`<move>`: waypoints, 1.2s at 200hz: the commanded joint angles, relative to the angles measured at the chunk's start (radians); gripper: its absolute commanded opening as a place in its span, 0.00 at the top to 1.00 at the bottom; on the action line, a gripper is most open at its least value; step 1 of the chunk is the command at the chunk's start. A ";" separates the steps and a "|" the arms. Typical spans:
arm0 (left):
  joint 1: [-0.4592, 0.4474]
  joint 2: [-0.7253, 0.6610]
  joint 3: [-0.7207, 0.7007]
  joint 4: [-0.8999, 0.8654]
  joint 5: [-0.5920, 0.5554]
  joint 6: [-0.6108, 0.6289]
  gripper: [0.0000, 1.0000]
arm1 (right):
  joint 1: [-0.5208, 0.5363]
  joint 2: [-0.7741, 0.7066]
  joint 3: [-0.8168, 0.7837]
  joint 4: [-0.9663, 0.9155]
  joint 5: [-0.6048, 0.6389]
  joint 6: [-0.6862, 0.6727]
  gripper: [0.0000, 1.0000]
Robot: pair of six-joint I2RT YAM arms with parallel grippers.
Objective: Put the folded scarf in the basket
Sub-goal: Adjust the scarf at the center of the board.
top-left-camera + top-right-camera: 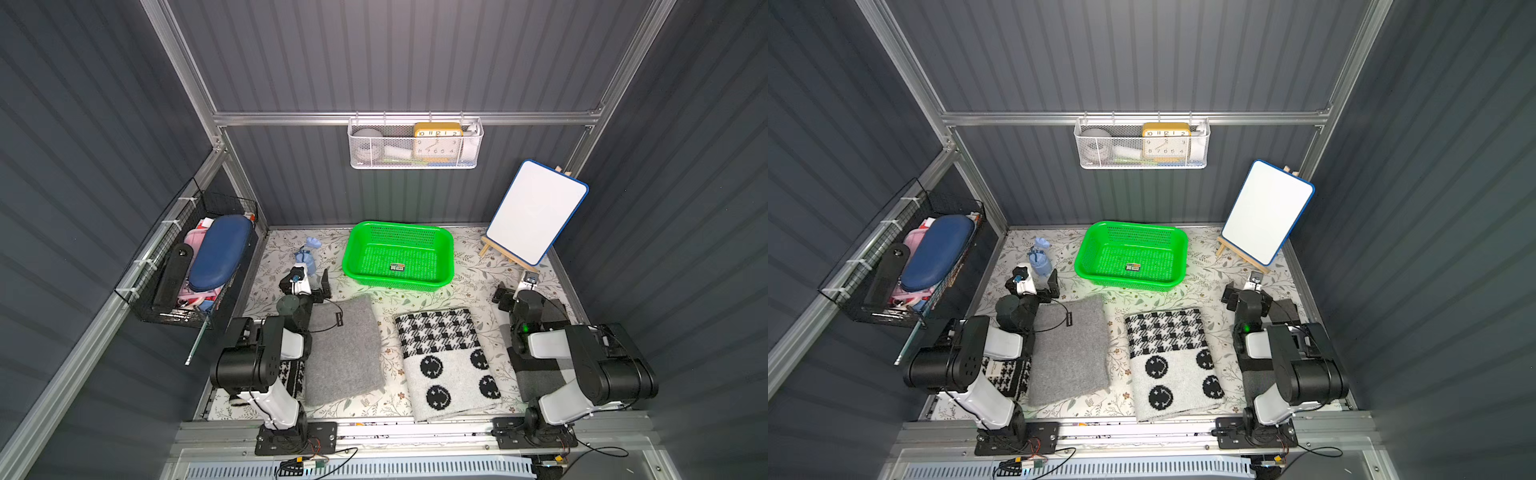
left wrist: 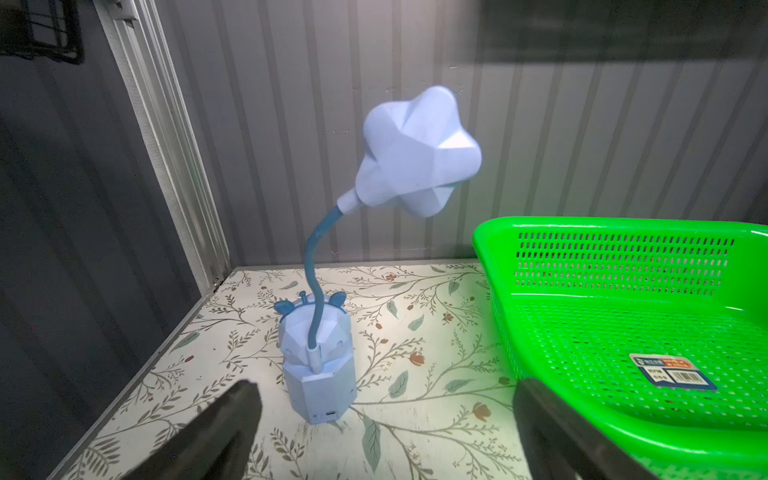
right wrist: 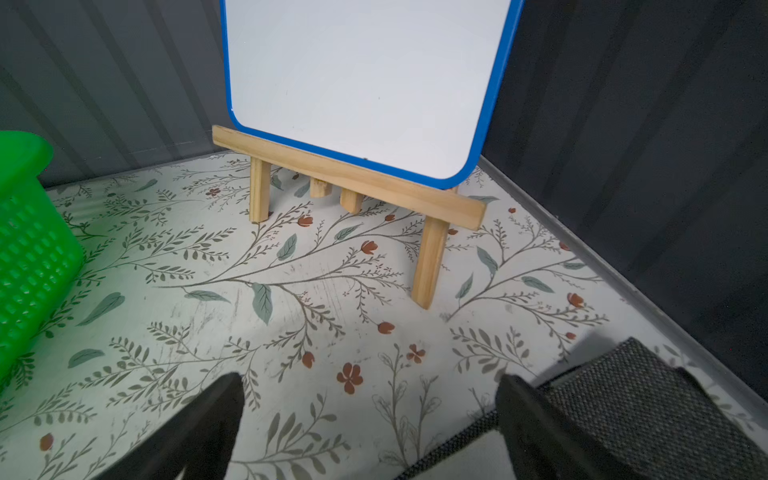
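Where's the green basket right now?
Back centre of the table in both top views: the bright green perforated plastic basket, between the pale blue lamp and the blue-framed whiteboard.

Basket [image 1: 397, 284] (bright green) stands behind grey scarf [image 1: 345, 353]

Basket [image 1: 395, 285] behind left scarf [image 1: 345, 349] and right scarf [image 1: 449, 361]; lamp [image 1: 309, 254] left, whiteboard [image 1: 536, 212] right.

The basket [image 1: 399, 239] was glossy green plastic, perforated. The grey scarf [image 1: 345, 353] looked like matt, felted cloth, and the patterned scarf [image 1: 444, 361] like a coarse, fuzzy knit. The table [image 1: 478, 274] had a smooth printed surface, lightly scuffed. The easel [image 3: 353, 178] was bare wood, the whiteboard [image 3: 365, 75] smooth, and the lamp [image 2: 415, 153] matt plastic.
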 commanded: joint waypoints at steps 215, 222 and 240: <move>0.003 -0.406 0.308 -0.763 -0.153 -0.233 0.01 | 0.005 -0.580 -0.043 -0.446 0.111 0.154 0.01; 0.005 -0.433 0.328 -0.812 -0.127 -0.291 0.01 | 0.005 -0.641 -0.031 -0.537 0.117 0.204 0.01; 0.005 -0.489 0.361 -0.898 0.022 -0.363 0.01 | 0.004 -0.806 0.008 -0.851 0.151 0.399 0.01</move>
